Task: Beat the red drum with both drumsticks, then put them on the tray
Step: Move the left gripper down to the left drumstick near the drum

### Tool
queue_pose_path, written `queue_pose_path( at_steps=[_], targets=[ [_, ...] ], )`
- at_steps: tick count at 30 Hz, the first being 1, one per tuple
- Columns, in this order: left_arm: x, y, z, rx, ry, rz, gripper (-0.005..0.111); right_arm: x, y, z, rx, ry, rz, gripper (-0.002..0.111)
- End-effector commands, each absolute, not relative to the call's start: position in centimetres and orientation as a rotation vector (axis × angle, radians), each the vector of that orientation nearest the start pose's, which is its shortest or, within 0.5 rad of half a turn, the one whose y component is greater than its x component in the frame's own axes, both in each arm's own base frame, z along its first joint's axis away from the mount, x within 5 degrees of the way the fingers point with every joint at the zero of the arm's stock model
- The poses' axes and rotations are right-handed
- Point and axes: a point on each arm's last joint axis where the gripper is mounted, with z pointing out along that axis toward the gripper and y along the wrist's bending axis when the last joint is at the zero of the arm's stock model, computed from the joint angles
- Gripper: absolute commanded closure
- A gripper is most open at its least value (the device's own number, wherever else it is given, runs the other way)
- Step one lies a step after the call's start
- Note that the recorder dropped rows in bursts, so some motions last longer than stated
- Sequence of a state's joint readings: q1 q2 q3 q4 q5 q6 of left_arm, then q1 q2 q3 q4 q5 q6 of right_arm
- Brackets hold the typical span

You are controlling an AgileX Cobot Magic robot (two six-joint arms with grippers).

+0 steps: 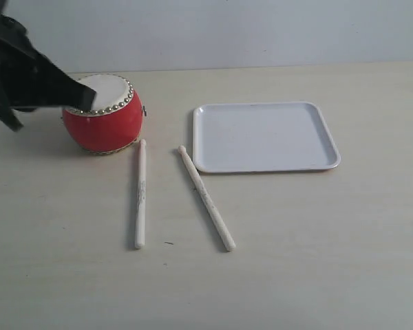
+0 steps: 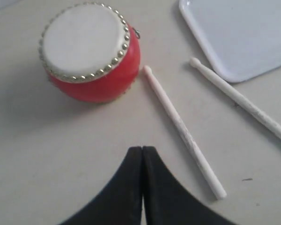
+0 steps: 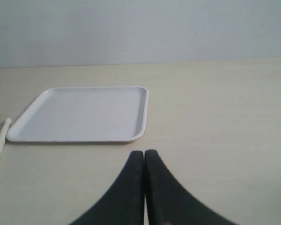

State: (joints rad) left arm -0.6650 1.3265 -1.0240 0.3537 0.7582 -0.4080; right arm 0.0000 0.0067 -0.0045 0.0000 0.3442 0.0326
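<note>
Lying on the worktop (image 1: 296, 240), both drumsticks (image 1: 140, 196) sit near the red drum (image 1: 103, 124) and tray (image 1: 265, 136); left gripper (image 2: 142, 149) and right gripper (image 3: 144, 152) are pressed together, empty.

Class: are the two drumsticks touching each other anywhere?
Apart. The exterior view shows bare table between the left drumstick and the right drumstick along their whole lengths.
</note>
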Motion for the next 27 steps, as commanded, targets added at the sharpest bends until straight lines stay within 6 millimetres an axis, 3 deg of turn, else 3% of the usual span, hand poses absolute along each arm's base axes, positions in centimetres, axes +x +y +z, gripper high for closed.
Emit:
queue_pose_path(
  at_steps=[1, 8, 12, 15, 19, 23, 27],
  targets=[
    [23.6, -17.2, 26.7, 0.575, 2.52, -0.012, 0.107, 5.4, 0.0, 18.3, 0.031, 1.819, 0.017, 0.108],
    [25.7, -19.2, 21.3, 0.586, 2.621, -0.009, 0.107, 5.4, 0.0, 18.3, 0.031, 1.819, 0.017, 0.108],
    [26.7, -20.6, 20.1, 0.545, 2.574, -0.131, 0.105, 5.4, 0.0, 18.3, 0.031, 1.819, 0.017, 0.108],
    [27.1, -21.2, 19.4, 0.521, 2.551, -0.18, 0.093, 5.4, 0.0, 18.3, 0.031, 1.819, 0.017, 0.108],
    [28.7, -19.8, 17.8, 0.377, 2.608, -0.172, 0.061, 5.4, 0.0, 18.3, 0.031, 1.819, 0.017, 0.108],
    [29.8, -18.3, 16.4, 0.25, 2.671, -0.167, 0.059, 5.4, 0.0, 18.3, 0.031, 1.819, 0.017, 0.108],
    [30.0, -18.3, 15.2, 0.23, 2.706, -0.161, 0.059, 5.4, 0.0, 18.3, 0.031, 1.819, 0.017, 0.108]
  ],
)
